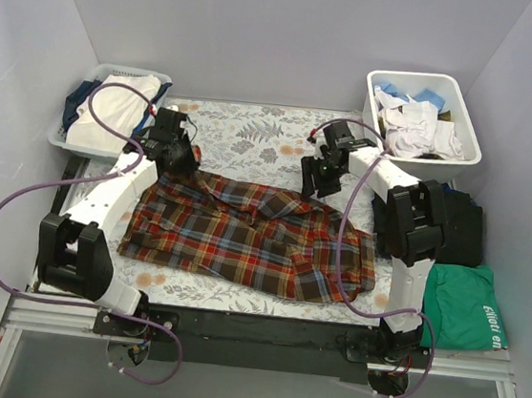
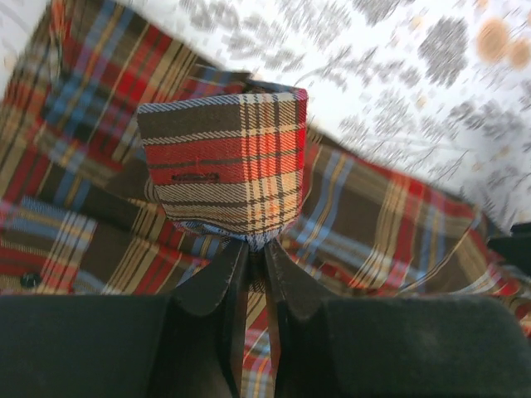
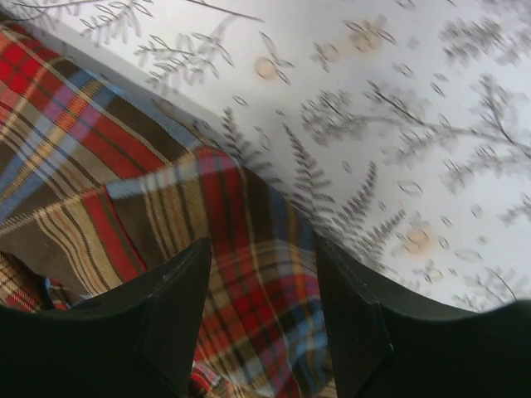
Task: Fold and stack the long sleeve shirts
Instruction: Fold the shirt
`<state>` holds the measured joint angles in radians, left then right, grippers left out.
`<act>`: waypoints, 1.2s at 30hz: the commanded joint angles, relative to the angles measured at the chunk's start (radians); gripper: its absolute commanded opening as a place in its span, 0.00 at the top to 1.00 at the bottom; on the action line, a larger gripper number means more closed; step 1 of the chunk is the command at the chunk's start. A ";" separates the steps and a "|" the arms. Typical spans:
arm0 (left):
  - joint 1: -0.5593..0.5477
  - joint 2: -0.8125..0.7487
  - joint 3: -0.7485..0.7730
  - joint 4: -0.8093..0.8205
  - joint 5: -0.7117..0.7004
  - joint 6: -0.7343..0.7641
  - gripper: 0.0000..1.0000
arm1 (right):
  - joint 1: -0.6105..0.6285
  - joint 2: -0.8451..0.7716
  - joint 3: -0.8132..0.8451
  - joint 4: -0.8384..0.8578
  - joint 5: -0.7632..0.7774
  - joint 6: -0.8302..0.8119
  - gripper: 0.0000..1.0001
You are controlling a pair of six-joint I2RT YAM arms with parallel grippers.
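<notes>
The plaid shirt (image 1: 252, 241) lies spread across the middle of the bench (image 1: 245, 129), rumpled, with its long side running left to right. Its near edge lies close to the bench's front edge, and its right end is bunched in folds. A broad strip of bare cover lies open beyond its far edge.

The left end effector (image 1: 185, 164) sits at the shirt's far left corner. In the left wrist view its fingers are closed to a narrow slit on the cuff (image 2: 224, 162), which stands up from their tips. The right end effector (image 1: 315, 187) hangs over the far edge towards the right. Its fingers are spread wide with plaid cloth lying loose under the gap, nothing gripped.

The bench wears a white cover printed with grey fern leaves and small orange dots. Pale walls close it in at the back and on both sides.

A white basket (image 1: 127, 72) with light and dark clothes fills the far left corner. A white bin (image 1: 416, 77) of white and blue laundry fills the far right one. The black folded garments (image 1: 462, 231) lie along the right side behind the right arm, which covers part of them. A green garment (image 1: 461, 303) with white lettering lies nearer. How many black pieces lie there cannot be made out.
</notes>
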<state>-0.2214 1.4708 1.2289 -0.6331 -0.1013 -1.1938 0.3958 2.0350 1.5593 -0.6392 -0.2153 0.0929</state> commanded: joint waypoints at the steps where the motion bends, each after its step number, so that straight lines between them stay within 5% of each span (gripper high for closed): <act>1: 0.005 -0.101 -0.088 -0.005 0.029 -0.021 0.89 | 0.031 0.063 0.093 -0.011 -0.042 -0.045 0.38; 8: 0.004 -0.109 -0.129 -0.016 0.038 -0.003 0.90 | 0.072 0.136 0.073 -0.024 -0.009 -0.050 0.43; 11: 0.004 -0.092 -0.115 -0.011 0.040 0.002 0.91 | 0.077 0.122 0.053 -0.025 0.022 -0.039 0.77; 12: 0.004 -0.089 -0.109 -0.010 0.038 0.002 0.91 | 0.077 0.116 0.050 -0.025 0.055 -0.036 0.96; 13: 0.004 -0.087 -0.097 -0.005 0.040 0.003 0.91 | 0.077 0.094 0.045 -0.027 0.069 -0.035 0.99; 25: 0.005 -0.075 0.015 0.019 -0.098 0.013 0.95 | 0.077 -0.211 -0.063 0.009 0.283 0.001 0.99; 36: 0.005 -0.066 0.063 0.075 -0.169 0.016 0.93 | 0.077 -0.398 -0.234 0.064 0.241 -0.027 0.99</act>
<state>-0.2214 1.4143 1.2510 -0.5976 -0.2218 -1.1893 0.4736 1.6848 1.3743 -0.5991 0.0422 0.0784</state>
